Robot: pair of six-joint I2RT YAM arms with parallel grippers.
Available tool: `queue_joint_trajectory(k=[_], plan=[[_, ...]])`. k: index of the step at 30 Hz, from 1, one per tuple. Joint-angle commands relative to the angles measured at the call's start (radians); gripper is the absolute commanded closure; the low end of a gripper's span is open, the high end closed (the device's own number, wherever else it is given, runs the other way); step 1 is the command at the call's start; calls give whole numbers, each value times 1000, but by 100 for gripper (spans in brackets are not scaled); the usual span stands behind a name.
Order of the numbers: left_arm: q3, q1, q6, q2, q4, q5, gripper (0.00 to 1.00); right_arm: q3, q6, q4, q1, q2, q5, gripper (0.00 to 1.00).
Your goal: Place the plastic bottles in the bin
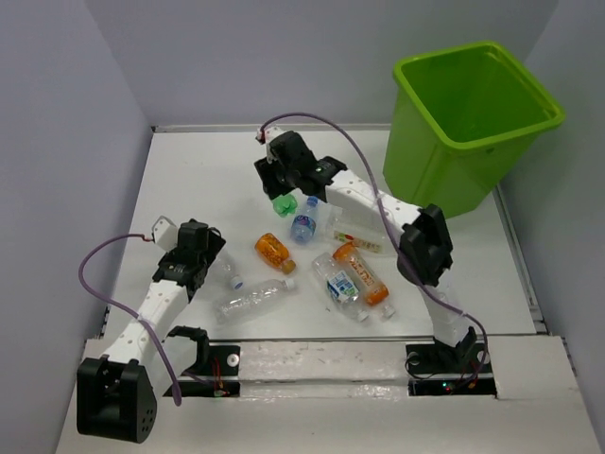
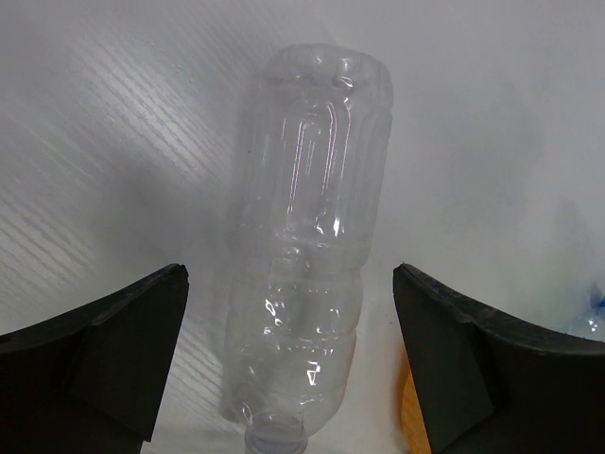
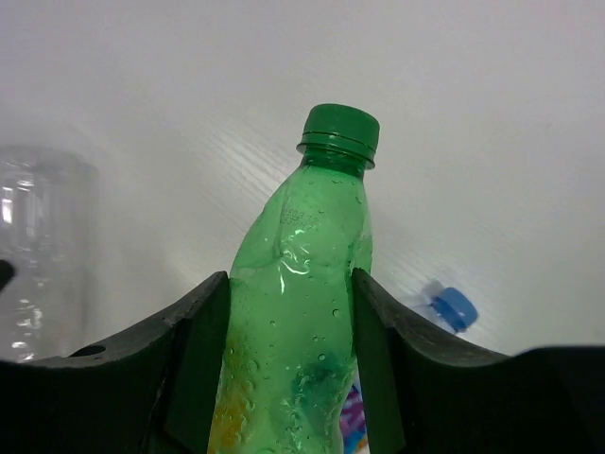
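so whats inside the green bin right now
Inside the bin only its own green walls show; no bottle is visible in there. Its near wall covers the lower part of the inside, so anything lying there cannot be seen.

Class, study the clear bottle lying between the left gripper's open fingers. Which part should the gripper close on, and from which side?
Grip the clear bottle at its narrowed waist, coming straight down from above. It lies flat on the table, lengthwise in the gap, so the left gripper has a finger beside each rounded flank and can close across the width.
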Motion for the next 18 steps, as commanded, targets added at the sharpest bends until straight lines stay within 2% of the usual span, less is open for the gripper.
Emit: queue_joint_trajectory(k=[1, 4, 7, 9, 11, 13, 14, 17, 18], plan=[[-22, 6, -16, 31, 77, -34, 1, -11, -49, 177, 1, -384, 80, 89], [-28, 6, -13, 67, 104, -27, 1, -65, -159, 235, -29, -565, 198, 90], [-28, 6, -10, 100, 127, -26, 1, -117, -202, 297, -116, -681, 298, 90], [-28, 6, -5, 114, 141, -18, 1, -169, -227, 332, -191, -773, 346, 90], [-27, 6, -4, 134, 158, -18, 1, -199, -223, 357, -322, -831, 369, 90], [-27, 6, -2, 151, 172, -20, 1, -249, -219, 383, -411, -851, 377, 90], [-25, 6, -4, 154, 176, -18, 1, -260, -206, 383, -495, -853, 360, 91], [-30, 6, -5, 165, 201, -24, 6, -294, -164, 380, -595, -819, 323, 90], [-34, 6, -8, 171, 215, -30, 10, -300, -155, 366, -638, -793, 291, 78]])
